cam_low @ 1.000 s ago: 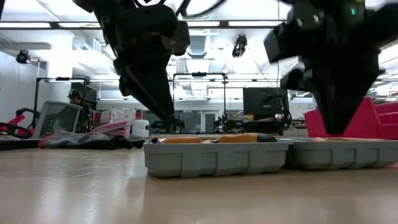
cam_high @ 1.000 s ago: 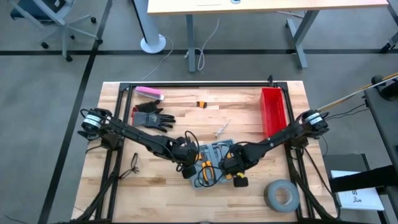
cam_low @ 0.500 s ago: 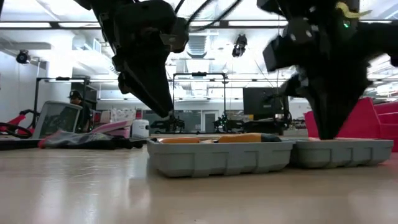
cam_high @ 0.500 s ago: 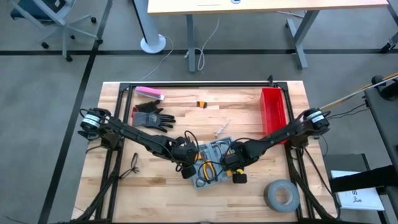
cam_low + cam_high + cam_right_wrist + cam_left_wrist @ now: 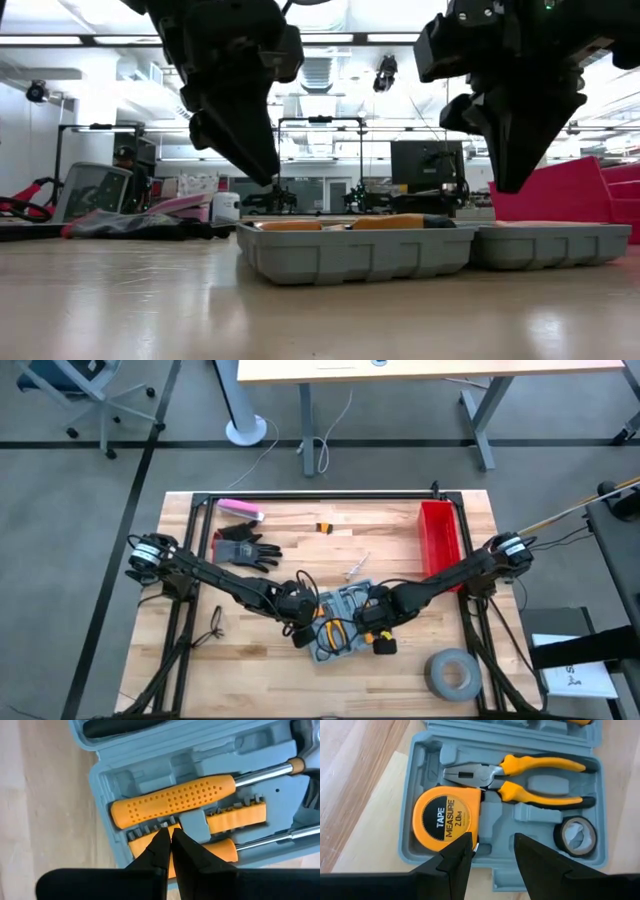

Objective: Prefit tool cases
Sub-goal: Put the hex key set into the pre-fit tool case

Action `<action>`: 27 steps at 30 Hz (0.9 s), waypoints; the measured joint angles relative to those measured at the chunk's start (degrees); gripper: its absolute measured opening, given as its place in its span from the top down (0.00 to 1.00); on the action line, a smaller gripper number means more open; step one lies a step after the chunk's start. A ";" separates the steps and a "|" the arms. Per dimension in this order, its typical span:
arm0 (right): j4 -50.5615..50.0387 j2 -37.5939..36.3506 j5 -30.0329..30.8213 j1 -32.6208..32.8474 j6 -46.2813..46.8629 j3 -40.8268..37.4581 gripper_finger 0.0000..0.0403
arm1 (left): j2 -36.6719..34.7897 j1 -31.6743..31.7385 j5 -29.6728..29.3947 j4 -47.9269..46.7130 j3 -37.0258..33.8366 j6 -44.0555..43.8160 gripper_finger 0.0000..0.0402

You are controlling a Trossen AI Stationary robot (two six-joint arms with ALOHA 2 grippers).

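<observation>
The grey-blue tool case (image 5: 345,622) lies open and flat on the wooden table, both halves side by side (image 5: 350,252). My left gripper (image 5: 492,840) hovers open above the half holding a yellow tape measure (image 5: 447,817), pliers (image 5: 530,777) and a black tape roll (image 5: 575,836). My right gripper (image 5: 169,832) is shut and hangs above the other half (image 5: 105,780), over the orange screwdriver handles (image 5: 175,800) and a bit holder (image 5: 235,817). In the low view both grippers' tips (image 5: 262,178) (image 5: 510,185) stand clear above the case's rim.
A red bin (image 5: 438,538) stands at the far right. A grey tape roll (image 5: 452,673) lies near right, and a small black-and-orange item (image 5: 384,646) lies near the table's far edge. Black gloves (image 5: 245,547), a pink object (image 5: 240,509) and a small metal piece (image 5: 357,568) lie farther back than the case.
My right gripper, still shut, has risen from down at the rim of the case's screwdriver half to clear above it. The left gripper has kept still.
</observation>
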 joint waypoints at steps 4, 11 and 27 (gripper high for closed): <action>0.08 -0.03 1.18 -0.35 -2.45 0.00 1.00 | 0.00 -0.06 -0.14 1.23 0.01 0.20 0.62; 0.85 -3.45 1.62 -2.72 -3.51 -1.89 1.00 | 0.00 -0.55 -0.48 2.91 0.01 0.86 0.62; 13.02 -15.07 1.29 -7.51 -5.19 -17.86 1.00 | 2.45 -1.01 1.44 1.90 0.00 -5.99 0.62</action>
